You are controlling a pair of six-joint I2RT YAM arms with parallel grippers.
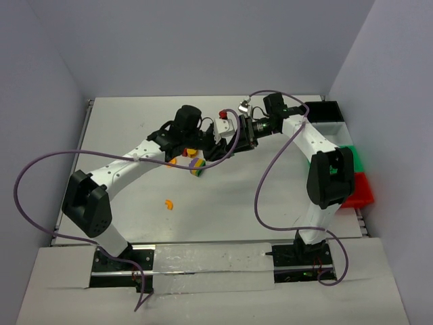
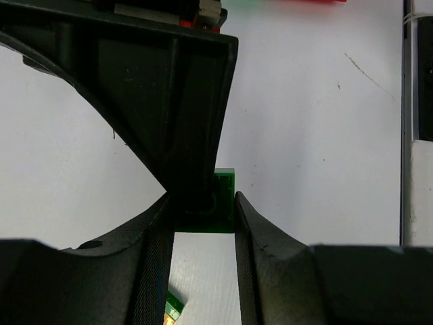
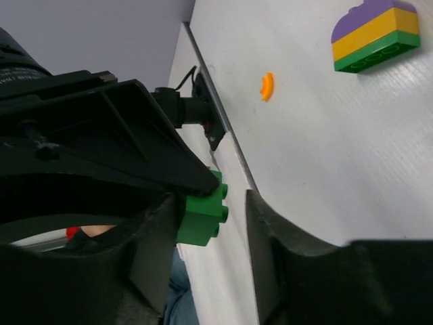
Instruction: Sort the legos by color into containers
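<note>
A small green lego (image 3: 201, 217) hangs above the table between both grippers, which meet tip to tip at mid-table. My left gripper (image 2: 203, 210) is shut on this lego (image 2: 225, 196). My right gripper (image 3: 213, 220) surrounds it; one finger touches the brick, and a gap shows between the studs and the other finger. On the table lie the purple-yellow-green stacked block (image 1: 196, 166) (image 3: 374, 35), a curved orange piece (image 1: 169, 204) (image 3: 267, 86) and a red piece (image 1: 224, 113). The containers stand at the right edge: black (image 1: 323, 112), white (image 1: 331, 134), green (image 1: 356, 157), red (image 1: 362, 193).
Small yellow-orange pieces (image 1: 173, 161) lie under the left wrist. Purple cables loop off both arms over the table. The right arm's elbow (image 1: 330, 176) stands close in front of the green and red bins. Walls close in the table at the back and both sides.
</note>
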